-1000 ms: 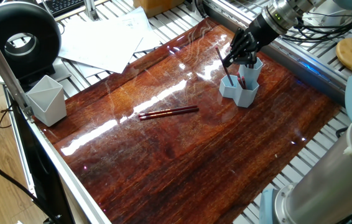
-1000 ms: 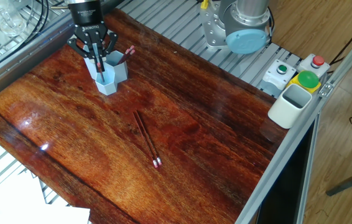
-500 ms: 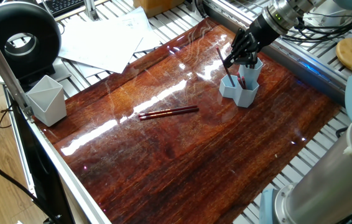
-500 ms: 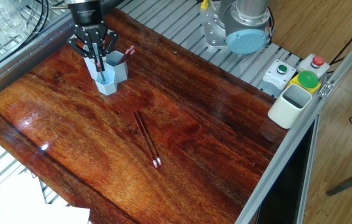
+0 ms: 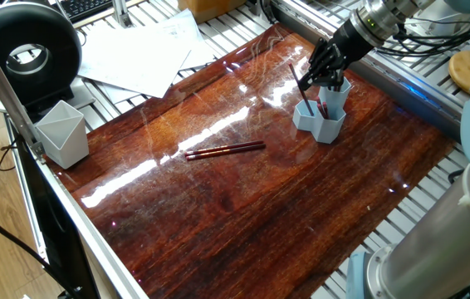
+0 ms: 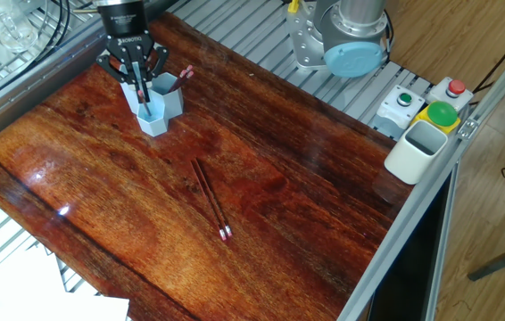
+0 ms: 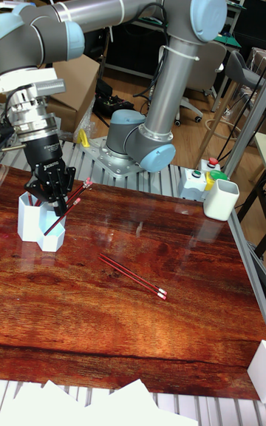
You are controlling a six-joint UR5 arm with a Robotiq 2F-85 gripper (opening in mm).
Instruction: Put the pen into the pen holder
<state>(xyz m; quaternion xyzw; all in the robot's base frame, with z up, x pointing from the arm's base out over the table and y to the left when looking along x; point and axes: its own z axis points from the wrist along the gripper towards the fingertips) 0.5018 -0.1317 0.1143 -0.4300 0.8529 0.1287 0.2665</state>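
Note:
The light blue pen holder (image 5: pixel 324 121) (image 6: pixel 158 109) (image 7: pixel 38 223) stands at the far side of the wooden table. My gripper (image 5: pixel 311 80) (image 6: pixel 139 78) (image 7: pixel 58 206) hangs right over it, shut on a dark red pen (image 5: pixel 296 83) (image 6: pixel 144 94). That pen leans with its lower end inside one of the holder's tubes. Other pens with pink tips lean out of another tube. Two more pens (image 5: pixel 225 150) (image 6: pixel 211 200) (image 7: pixel 133 276) lie side by side in the middle of the table.
A pale grey-white angular cup (image 5: pixel 62 133) (image 6: pixel 418 150) (image 7: pixel 221 199) sits at the table's edge. Papers (image 5: pixel 148 50) and a black round device (image 5: pixel 26 46) lie beyond one side. The robot base (image 6: pixel 351 36) and a button box (image 6: pixel 431 102) stand near the cup.

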